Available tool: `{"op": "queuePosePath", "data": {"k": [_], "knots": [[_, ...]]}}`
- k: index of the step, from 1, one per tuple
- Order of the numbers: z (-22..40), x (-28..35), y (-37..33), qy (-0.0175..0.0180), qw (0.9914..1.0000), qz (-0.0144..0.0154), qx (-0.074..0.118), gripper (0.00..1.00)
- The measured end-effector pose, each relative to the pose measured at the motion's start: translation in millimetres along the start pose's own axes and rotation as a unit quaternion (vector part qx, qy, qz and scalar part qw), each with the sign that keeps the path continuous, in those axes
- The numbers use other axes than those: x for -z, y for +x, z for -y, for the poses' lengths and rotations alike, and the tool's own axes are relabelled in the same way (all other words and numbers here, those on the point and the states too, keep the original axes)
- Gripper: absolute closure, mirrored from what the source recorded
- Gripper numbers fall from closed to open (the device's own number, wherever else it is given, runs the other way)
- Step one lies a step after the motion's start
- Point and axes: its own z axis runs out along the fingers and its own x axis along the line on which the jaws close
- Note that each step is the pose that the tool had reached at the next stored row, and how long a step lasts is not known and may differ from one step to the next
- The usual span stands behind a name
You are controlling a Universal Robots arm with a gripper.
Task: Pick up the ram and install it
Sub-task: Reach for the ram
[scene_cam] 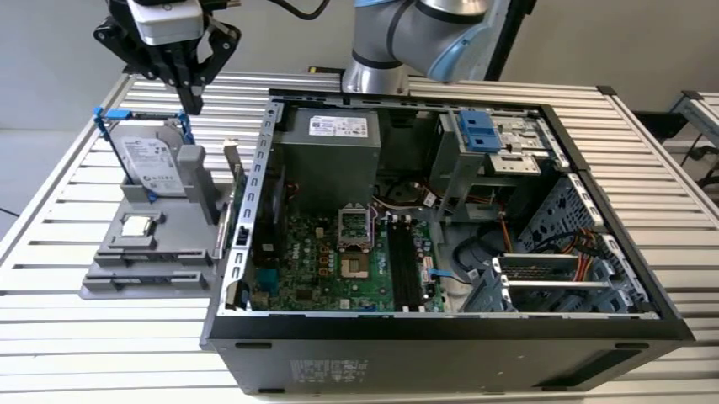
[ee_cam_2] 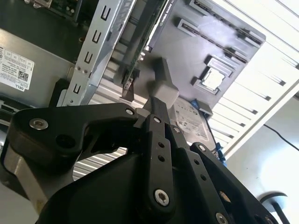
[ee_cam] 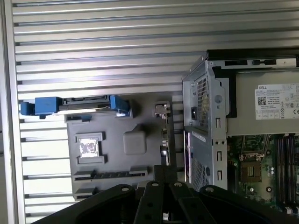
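The ram (scene_cam: 231, 172) stands on its thin edge in the long slots across the front of a grey holder (scene_cam: 146, 261). In the first wrist view the ram (ee_cam: 164, 140) is a narrow dark strip. The second wrist view has it as a thin dark strip too. My gripper (scene_cam: 194, 103) hangs above the holder's far end, behind the ram, shut and holding nothing. Both wrist views show its black linkages and joined fingertips (ee_cam: 163, 171) (ee_cam_2: 161, 88). Long black memory slots (scene_cam: 400, 252) lie on the green motherboard.
The open case (scene_cam: 450, 320) fills the middle of the slatted table (scene_cam: 67, 328). The holder also carries a silver hard drive (scene_cam: 151, 160) in a blue frame and a small square chip (scene_cam: 137, 225). The arm's base (scene_cam: 376, 76) stands behind the case.
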Motion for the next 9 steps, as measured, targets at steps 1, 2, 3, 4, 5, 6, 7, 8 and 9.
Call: {"op": "queuePosePath", "data": {"k": [1, 2, 3, 4, 5, 6, 7, 8, 9], "knots": [[0.1, 0.0, 0.8, 0.0000, 1.00000, 0.0000, 0.000, 1.00], [0.1, 0.0, 1.6, 0.0000, 1.00000, -0.0001, 0.000, 1.00], [0.2, 0.0, 2.5, 0.0000, 1.00000, -0.0001, 0.000, 1.00], [0.2, 0.1, 3.4, 0.0000, 1.00000, -0.0001, 0.000, 1.00], [0.3, 0.1, 4.3, 0.0000, 1.00000, -0.0001, 0.000, 1.00], [0.4, 0.0, 5.2, 0.0000, 1.00000, -0.0001, 0.000, 1.00], [0.4, 0.1, 6.1, 0.0000, 1.00000, -0.0001, 0.000, 1.00], [0.5, 0.0, 7.1, 0.0000, 1.00000, -0.0001, 0.000, 1.00], [0.6, 0.1, 8.4, 0.0000, 1.00000, -0.0001, 0.000, 1.00]]}}
